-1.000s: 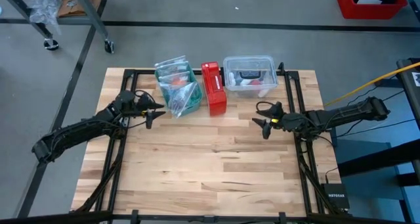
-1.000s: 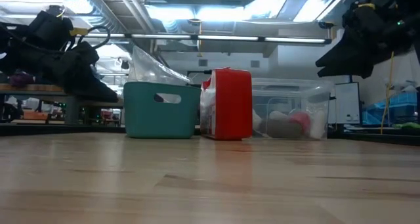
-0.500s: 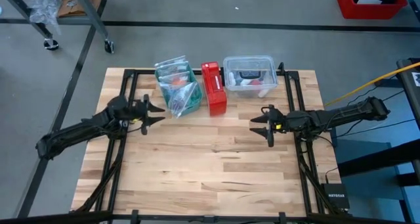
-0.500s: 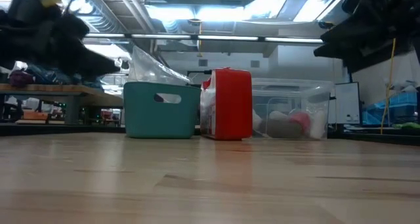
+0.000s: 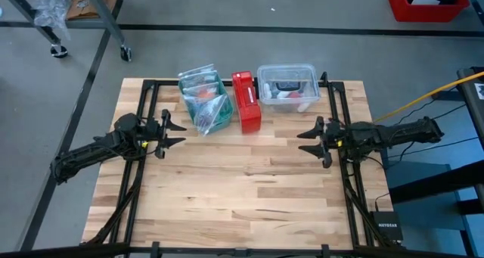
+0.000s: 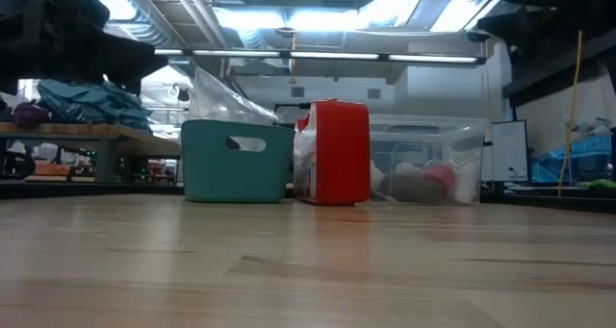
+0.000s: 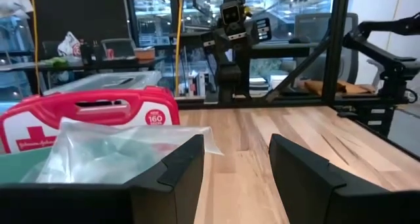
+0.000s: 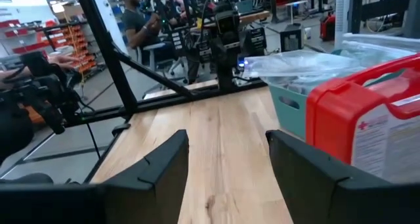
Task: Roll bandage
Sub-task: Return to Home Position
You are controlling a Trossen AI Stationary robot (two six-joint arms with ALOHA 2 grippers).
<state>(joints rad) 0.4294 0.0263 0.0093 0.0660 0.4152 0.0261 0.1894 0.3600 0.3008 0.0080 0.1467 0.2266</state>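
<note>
No bandage shows in any view; it is hidden or out of view. My left gripper (image 5: 178,134) hovers open above the table's left side, pointing level across the table, past the teal basket (image 5: 203,99). In its wrist view the fingers (image 7: 236,165) frame bare wood, with the red first-aid box (image 7: 85,115) ahead. My right gripper (image 5: 306,141) hovers open above the right side, pointing level toward the table's middle. Its wrist view (image 8: 226,165) shows nothing between the fingers.
Along the far edge stand the teal basket (image 6: 236,160) stuffed with plastic bags, the upright red box (image 5: 246,101) and a clear plastic tub (image 5: 287,88). Black frame rails (image 5: 144,167) run down both table sides. Bare wood fills the middle and near part. A person (image 8: 138,20) sits beyond the table.
Both grippers have risen, almost leaving the low view at the top. My left gripper has swung slightly toward the near edge. My right gripper has rolled at the wrist and pulled a little toward the right edge. Both stay open.
</note>
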